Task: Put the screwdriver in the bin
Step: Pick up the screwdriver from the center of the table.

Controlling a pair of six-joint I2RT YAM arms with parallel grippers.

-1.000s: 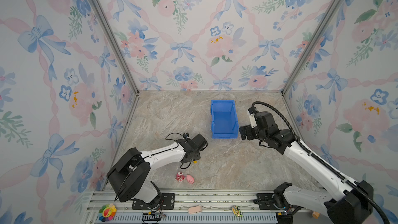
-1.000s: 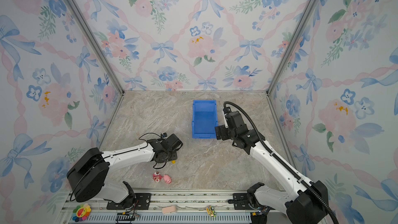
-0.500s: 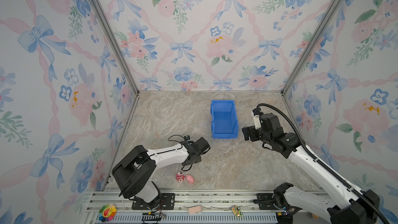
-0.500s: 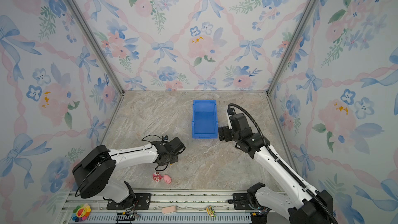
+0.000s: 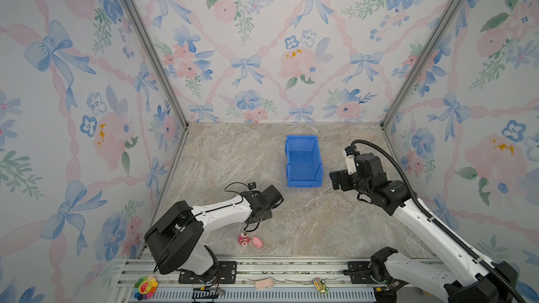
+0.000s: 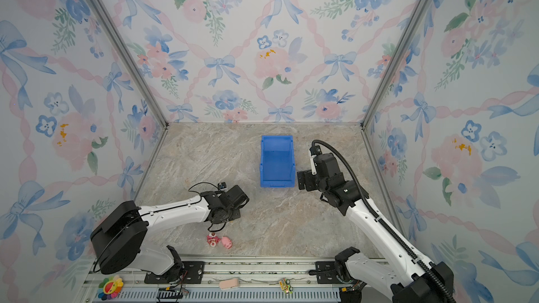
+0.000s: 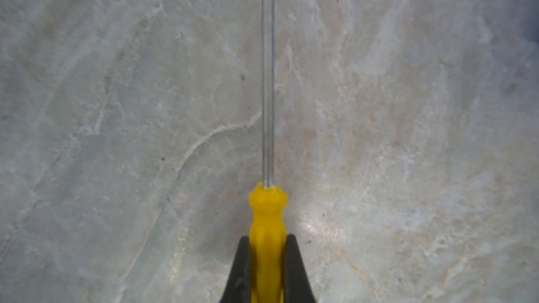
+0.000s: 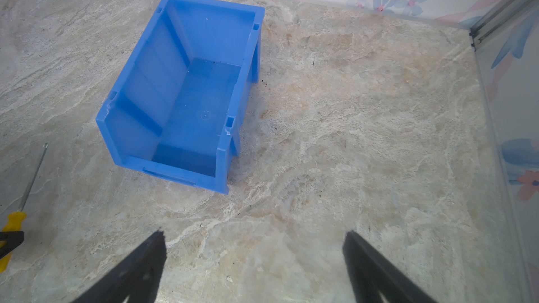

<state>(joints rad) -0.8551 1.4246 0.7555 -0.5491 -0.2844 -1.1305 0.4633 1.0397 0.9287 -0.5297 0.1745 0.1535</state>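
Note:
The screwdriver has a yellow handle and a thin silver shaft and lies low over the marble tabletop. My left gripper is shut on the handle, one black finger on each side. The screwdriver also shows in the right wrist view, a short way from the bin's low front lip. In both top views my left wrist hides it. The blue bin stands empty at the middle back. My right gripper hangs open beside the bin's front right corner, holding nothing.
Two small pink toys lie on the tabletop near its front edge, just in front of my left wrist. Flowered walls close the back and both sides. A colourful flower toy and other small items sit on the front rail.
My left gripper has closed on the screwdriver's handle. My right gripper has drifted slightly to the right, away from the bin's front corner.

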